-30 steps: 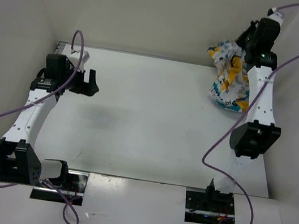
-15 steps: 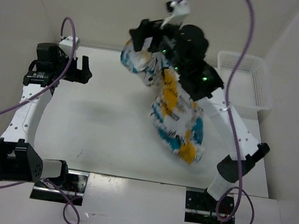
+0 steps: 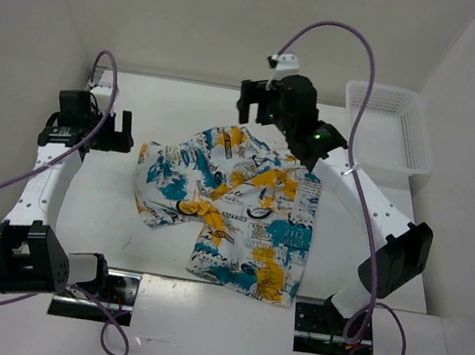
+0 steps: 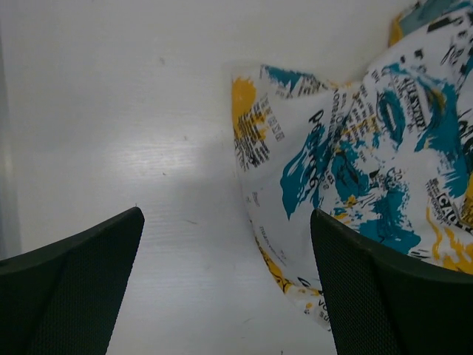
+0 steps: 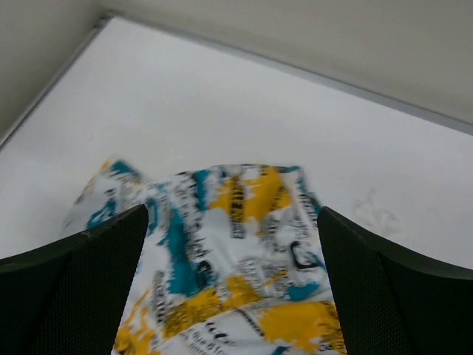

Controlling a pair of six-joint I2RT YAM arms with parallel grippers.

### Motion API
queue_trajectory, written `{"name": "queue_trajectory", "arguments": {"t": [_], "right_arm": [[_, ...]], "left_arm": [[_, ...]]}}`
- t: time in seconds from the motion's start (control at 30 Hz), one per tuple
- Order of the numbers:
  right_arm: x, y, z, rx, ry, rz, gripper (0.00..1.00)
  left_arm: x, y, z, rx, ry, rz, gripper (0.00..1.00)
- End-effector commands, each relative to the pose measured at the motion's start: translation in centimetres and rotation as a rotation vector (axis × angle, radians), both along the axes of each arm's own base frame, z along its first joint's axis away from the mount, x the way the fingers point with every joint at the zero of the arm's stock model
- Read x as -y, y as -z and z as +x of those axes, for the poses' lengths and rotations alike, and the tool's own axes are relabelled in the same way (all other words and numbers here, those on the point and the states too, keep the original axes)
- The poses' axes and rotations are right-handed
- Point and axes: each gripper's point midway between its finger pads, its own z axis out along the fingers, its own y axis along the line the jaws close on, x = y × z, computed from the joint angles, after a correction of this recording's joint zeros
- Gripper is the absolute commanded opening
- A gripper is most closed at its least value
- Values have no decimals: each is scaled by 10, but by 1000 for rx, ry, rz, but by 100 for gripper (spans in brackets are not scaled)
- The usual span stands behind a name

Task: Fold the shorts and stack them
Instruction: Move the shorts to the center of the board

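Shorts [image 3: 232, 209], where do you have them?

On my overhead feed they lie spread on the table [image 3: 184, 114], middle to left, rumpled, print side up. One leg reaches toward the near edge, and the other part runs left.

And relative to your right end effector [image 3: 256, 112]?

It hangs over the far edge of the fabric. My right wrist feed looks down between both fingers [image 5: 81, 288] at the shorts' far hem, with bare table beyond it.

The left one?

My left end effector [image 3: 126, 134] sits just beside the shorts' left edge. In the left wrist feed the fabric's corner shows between the fingers and runs behind the right finger [image 4: 392, 288]. The end effector doesn't touch the cloth.

Any containers?

One white plastic mesh basket [image 3: 416, 144] at the table's far right corner, apart from the shorts. No part of the fabric is in it.

End effector states?

Both have their jaws spread wide. Nothing is pinched in either one. The right holds no cloth, and the shorts rest on the table below it. The left holds nothing either.
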Motion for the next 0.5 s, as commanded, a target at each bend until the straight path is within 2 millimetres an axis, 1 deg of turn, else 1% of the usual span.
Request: {"name": "queue_trajectory", "arguments": {"t": [0.0,0.03,0.07,0.1,0.13,0.17,0.2,0.23,0.27,0.3,0.33,0.37,0.4,0.43,0.47], "right_arm": [[62,29,36,-52,225,-8,100],[76,48,43,-95,280,-36,100],[98,64,53,-131,349,-62,100],[109,102,55,-209,370,-122,100],[117,118,58,-237,386,-141,100],[126,131,62,-262,396,-144,100],[124,152,62,-288,378,-166,100],[126,162,65,-302,368,-175,100],[124,171,65,-320,359,-181,100],[123,195,64,-367,343,-216,100],[123,208,62,-403,342,-240,100],[126,213,64,-425,367,-255,100],[136,227,62,-474,397,-275,100],[150,248,52,-551,431,-314,100],[157,258,45,-590,454,-312,100]], "left_arm": [[11,51,-20,-163,27,-50,100],[8,62,-23,-190,14,-42,100],[10,70,-26,-205,13,-27,100],[7,81,-28,-232,-3,6,100],[6,96,-32,-256,-13,27,100],[1,101,-33,-260,-35,62,100],[2,113,-34,-288,-32,68,100],[6,117,-32,-287,-20,70,100],[6,120,-33,-299,-20,69,100],[11,124,-30,-305,-2,62,100],[16,127,-30,-313,16,55,100],[16,127,-30,-313,16,55,100],[22,131,-30,-323,36,49,100],[25,133,-31,-332,47,50,100],[25,137,-31,-343,48,49,100]]}}
